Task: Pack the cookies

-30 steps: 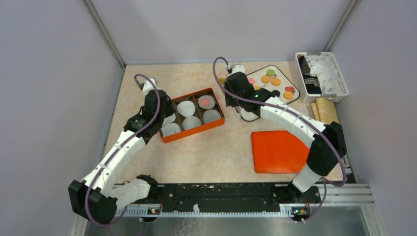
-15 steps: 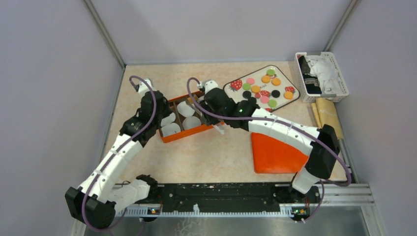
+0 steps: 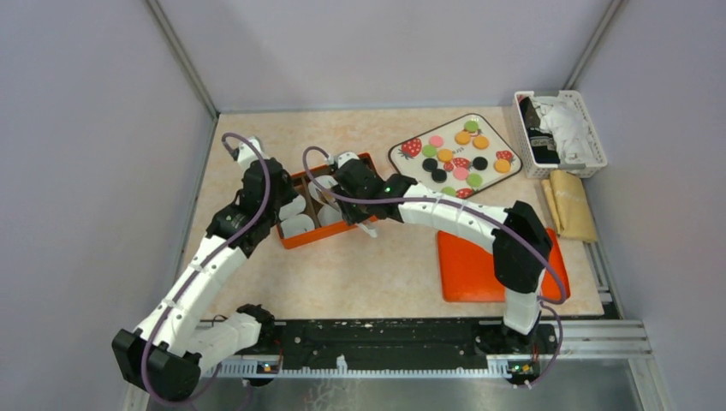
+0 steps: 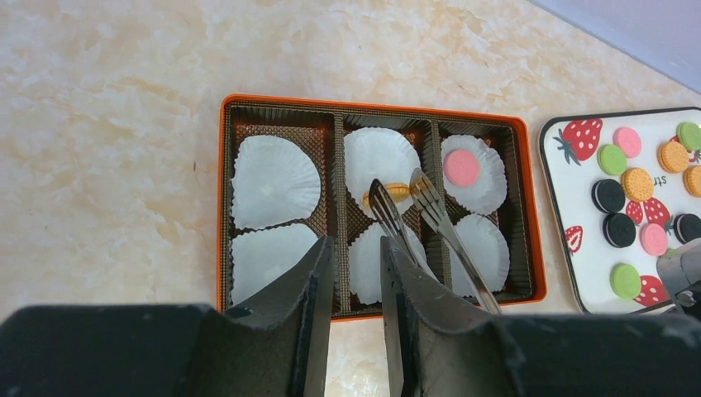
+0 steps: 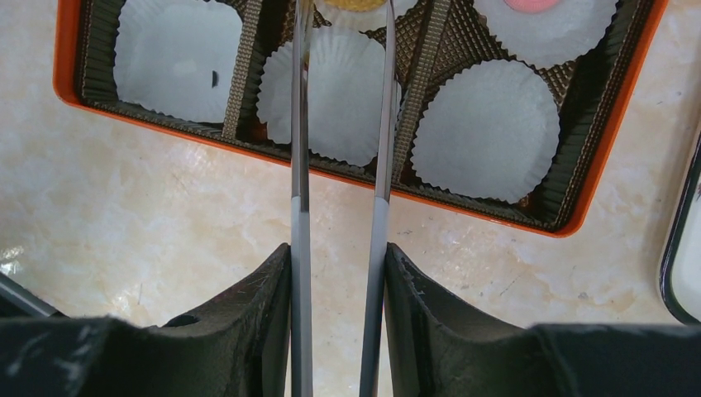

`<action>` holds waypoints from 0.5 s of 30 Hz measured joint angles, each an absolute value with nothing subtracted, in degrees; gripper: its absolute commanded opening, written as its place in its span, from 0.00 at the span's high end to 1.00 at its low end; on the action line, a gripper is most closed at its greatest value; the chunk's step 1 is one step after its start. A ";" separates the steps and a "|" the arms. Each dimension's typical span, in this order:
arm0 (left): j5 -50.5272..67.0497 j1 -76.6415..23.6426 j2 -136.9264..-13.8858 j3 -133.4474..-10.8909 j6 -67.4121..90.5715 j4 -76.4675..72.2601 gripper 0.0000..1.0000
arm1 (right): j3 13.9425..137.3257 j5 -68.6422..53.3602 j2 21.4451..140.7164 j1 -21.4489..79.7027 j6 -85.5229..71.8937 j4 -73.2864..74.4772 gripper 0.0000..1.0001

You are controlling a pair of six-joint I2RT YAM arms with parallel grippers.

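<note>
On the counter (image 3: 385, 257) sit an orange lid (image 3: 467, 270), a box (image 4: 221, 207) of 6 paper cups (image 4: 273, 182) and a strawberry tray (image 4: 570, 190). The right claw (image 5: 337, 252) pinches tongs (image 5: 299, 165), whose tips grip 1 orange cookie (image 4: 397, 191) at the far middle cup. The left claw (image 4: 355, 241) hangs by the box's left end, slightly spread, holding nothing. 1 pink cookie (image 4: 461, 167) lies in the far right cup. The other cookies (image 4: 637, 184) lie on the tray.
</note>
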State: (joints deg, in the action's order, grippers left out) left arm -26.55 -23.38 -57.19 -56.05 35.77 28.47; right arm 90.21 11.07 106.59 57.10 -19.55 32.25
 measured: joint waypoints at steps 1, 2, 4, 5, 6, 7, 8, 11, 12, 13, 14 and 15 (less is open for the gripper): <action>-26.65 -23.35 -57.08 -56.05 35.77 28.49 0.65 | 90.45 11.11 106.72 57.10 -19.55 32.49 0.57; -26.65 -23.33 -56.93 -56.05 35.73 28.49 0.65 | 90.72 11.25 106.74 57.10 -19.53 32.67 0.55; -26.63 -23.33 -56.77 -56.05 35.57 28.49 0.64 | 91.35 11.66 106.83 57.10 -19.53 32.64 0.50; -26.61 -23.33 -56.75 -56.05 35.48 28.49 0.63 | 91.72 11.94 106.83 57.10 -19.51 32.60 0.48; -26.57 -23.33 -56.75 -56.05 35.38 28.49 0.62 | 92.05 12.21 106.83 57.10 -19.53 32.53 0.47; -26.50 -23.33 -56.75 -56.05 35.29 28.49 0.62 | 92.36 12.56 106.83 57.10 -19.51 32.42 0.45; -26.41 -23.33 -56.75 -56.05 35.16 28.49 0.61 | 92.47 12.71 106.83 57.10 -19.49 32.23 0.45; -26.37 -23.33 -56.75 -56.05 34.76 28.42 0.61 | 93.12 13.63 106.98 57.10 -19.29 32.21 0.46; -26.37 -23.33 -56.75 -56.05 34.70 28.42 0.61 | 93.27 13.91 107.00 57.10 -19.22 32.10 0.47; -26.37 -23.33 -56.73 -56.05 34.54 28.40 0.61 | 93.54 14.24 107.02 57.10 -19.11 32.10 0.47; -26.37 -23.33 -56.73 -56.05 34.52 28.36 0.61 | 93.71 14.72 107.02 57.10 -19.07 32.01 0.47; -26.37 -23.33 -56.73 -56.05 34.48 28.34 0.61 | 93.82 15.20 107.02 57.10 -19.05 31.81 0.48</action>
State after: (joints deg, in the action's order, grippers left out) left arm -26.37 -23.33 -56.73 -56.05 34.48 28.34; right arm 93.82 15.20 107.02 57.10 -19.05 31.81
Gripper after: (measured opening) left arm 0.391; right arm 0.534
